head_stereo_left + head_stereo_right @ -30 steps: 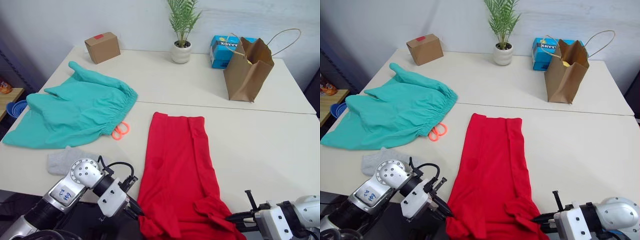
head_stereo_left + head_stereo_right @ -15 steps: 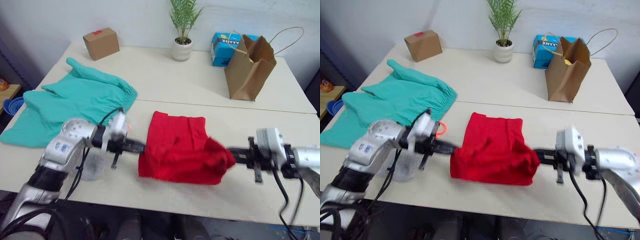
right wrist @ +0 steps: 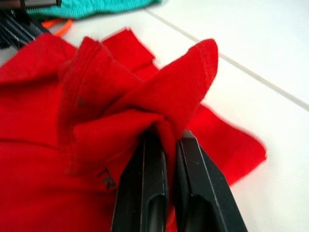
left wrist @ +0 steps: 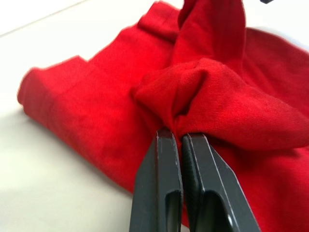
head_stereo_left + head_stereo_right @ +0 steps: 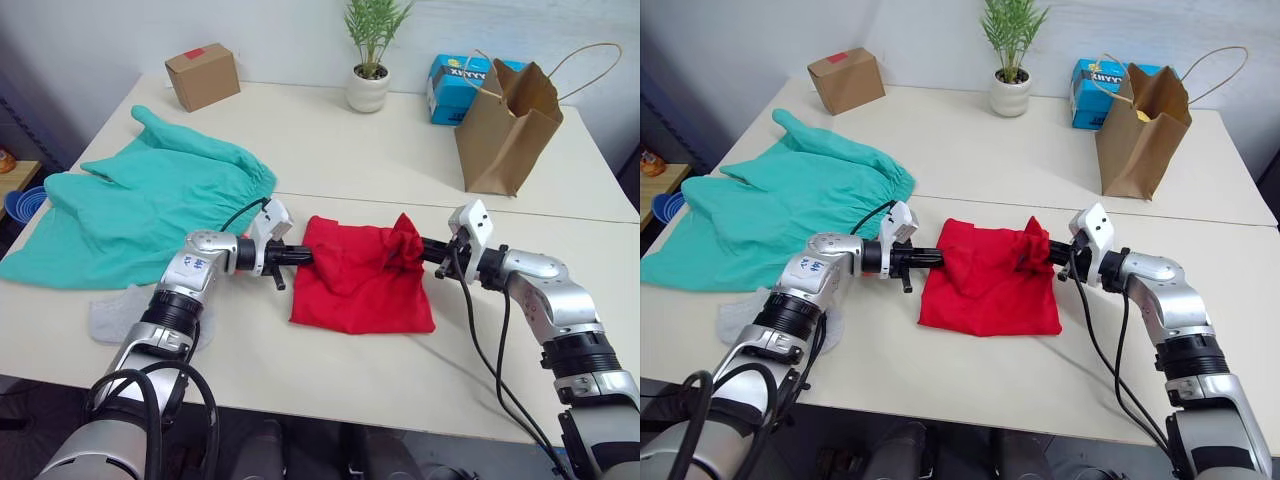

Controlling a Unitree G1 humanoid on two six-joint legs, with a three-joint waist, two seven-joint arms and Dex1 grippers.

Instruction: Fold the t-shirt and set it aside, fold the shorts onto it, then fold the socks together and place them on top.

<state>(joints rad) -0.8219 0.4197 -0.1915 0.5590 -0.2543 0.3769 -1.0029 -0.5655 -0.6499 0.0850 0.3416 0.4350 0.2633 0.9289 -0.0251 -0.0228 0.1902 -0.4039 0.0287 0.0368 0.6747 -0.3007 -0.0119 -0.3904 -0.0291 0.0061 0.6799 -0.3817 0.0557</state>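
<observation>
With the left gripper [image 5: 300, 256] and right gripper [image 5: 428, 250] each clamped tight on bunched far-edge corners of the t-shirt [image 5: 360, 288] mid-surface, lay both corners down level onto the far edge before you open the jaws, keeping the fold square.

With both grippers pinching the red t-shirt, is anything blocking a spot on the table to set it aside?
Nothing visible does. The left gripper and right gripper are shut on the t-shirt, and the table on its right side is bare. The shorts, socks and paper bag lie elsewhere.
</observation>
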